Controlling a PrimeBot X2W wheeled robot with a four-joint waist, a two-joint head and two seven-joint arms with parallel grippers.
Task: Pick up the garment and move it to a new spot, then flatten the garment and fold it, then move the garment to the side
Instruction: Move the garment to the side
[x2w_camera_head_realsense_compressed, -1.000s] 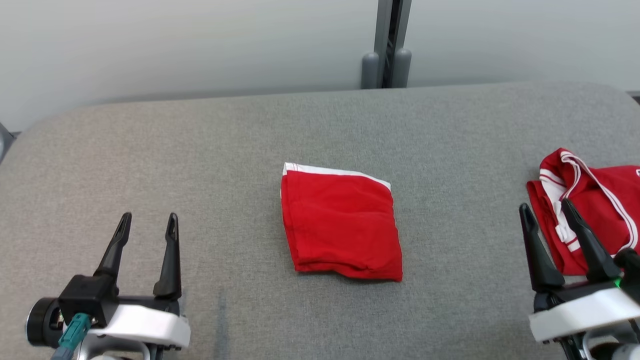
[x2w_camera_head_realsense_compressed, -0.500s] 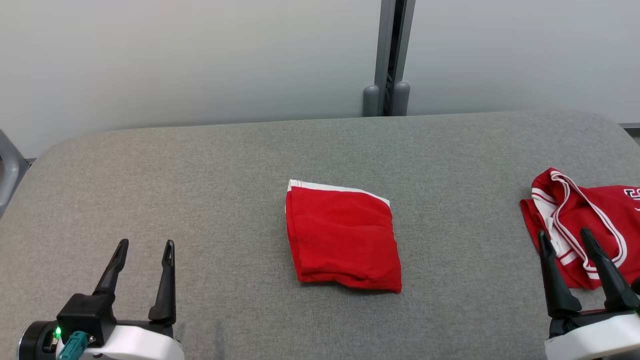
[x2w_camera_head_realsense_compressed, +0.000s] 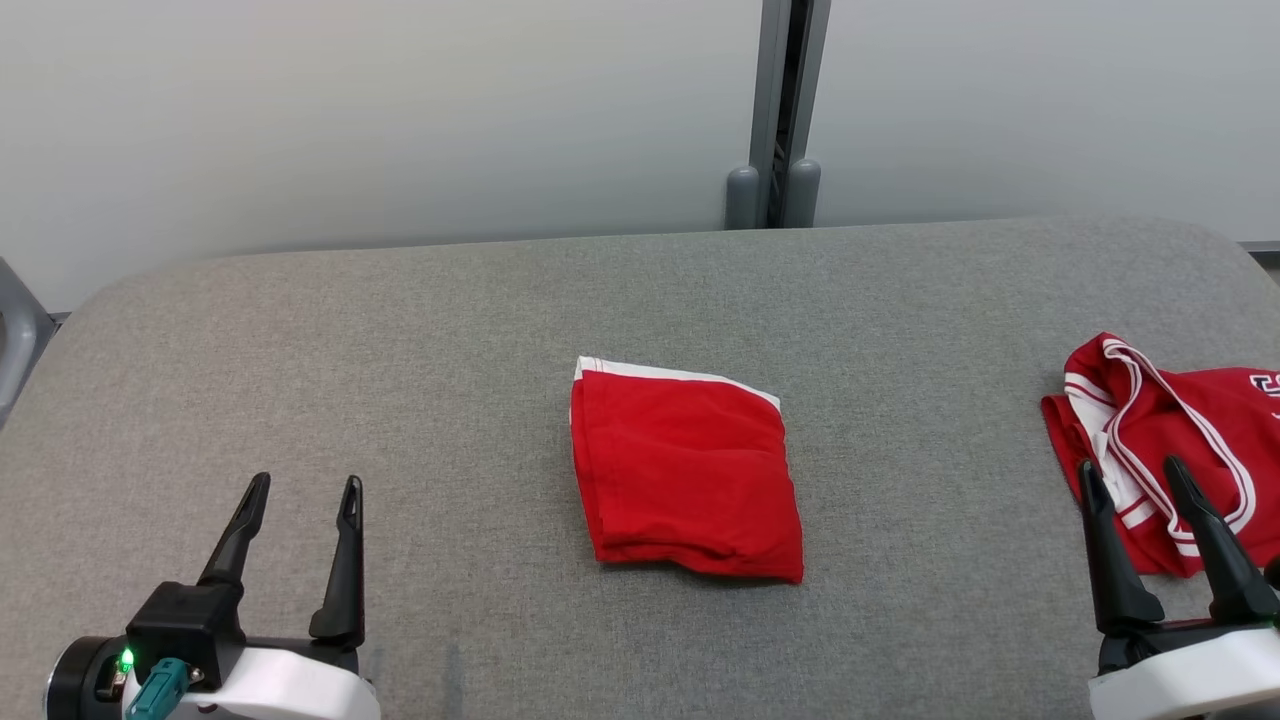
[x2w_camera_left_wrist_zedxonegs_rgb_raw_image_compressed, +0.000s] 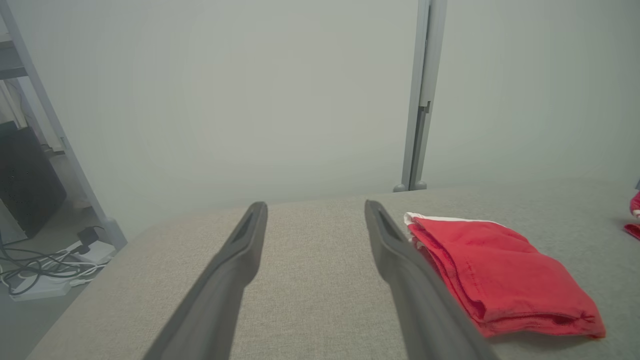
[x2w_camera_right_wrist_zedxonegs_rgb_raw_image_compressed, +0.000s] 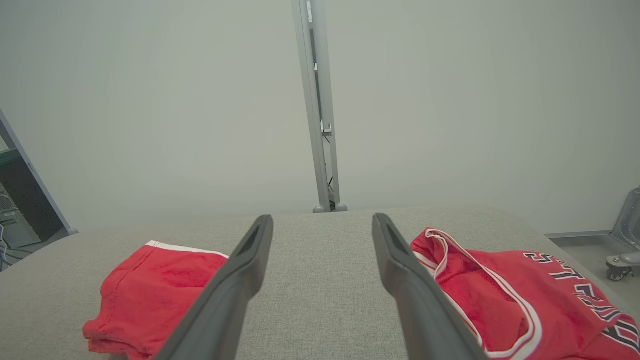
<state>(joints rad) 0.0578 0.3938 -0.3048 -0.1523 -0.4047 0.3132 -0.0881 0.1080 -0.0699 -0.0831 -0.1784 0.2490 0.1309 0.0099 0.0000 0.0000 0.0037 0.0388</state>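
Note:
A red garment (x2w_camera_head_realsense_compressed: 685, 470) with a white band along its far edge lies folded into a rough square in the middle of the grey padded table (x2w_camera_head_realsense_compressed: 450, 330). My left gripper (x2w_camera_head_realsense_compressed: 307, 482) hovers open near the front left, well apart from the fold. My right gripper (x2w_camera_head_realsense_compressed: 1128, 466) is open at the front right, its fingers in front of a crumpled red jersey (x2w_camera_head_realsense_compressed: 1180, 440). In the left wrist view the folded garment (x2w_camera_left_wrist_zedxonegs_rgb_raw_image_compressed: 500, 270) lies right of the open left gripper (x2w_camera_left_wrist_zedxonegs_rgb_raw_image_compressed: 315, 206). In the right wrist view the garment (x2w_camera_right_wrist_zedxonegs_rgb_raw_image_compressed: 155, 285) lies left of the open right gripper (x2w_camera_right_wrist_zedxonegs_rgb_raw_image_compressed: 323, 219).
The red jersey (x2w_camera_right_wrist_zedxonegs_rgb_raw_image_compressed: 525, 295) with white trim and dark lettering lies bunched at the table's right edge. A grey post (x2w_camera_head_realsense_compressed: 775, 110) stands against the pale wall behind the table. Cables and a power strip (x2w_camera_left_wrist_zedxonegs_rgb_raw_image_compressed: 45, 270) lie on the floor past the left end.
The head camera tilted, so the whole picture slid down. Since then my left gripper has edged slightly right. The folded garment and jersey have stayed put.

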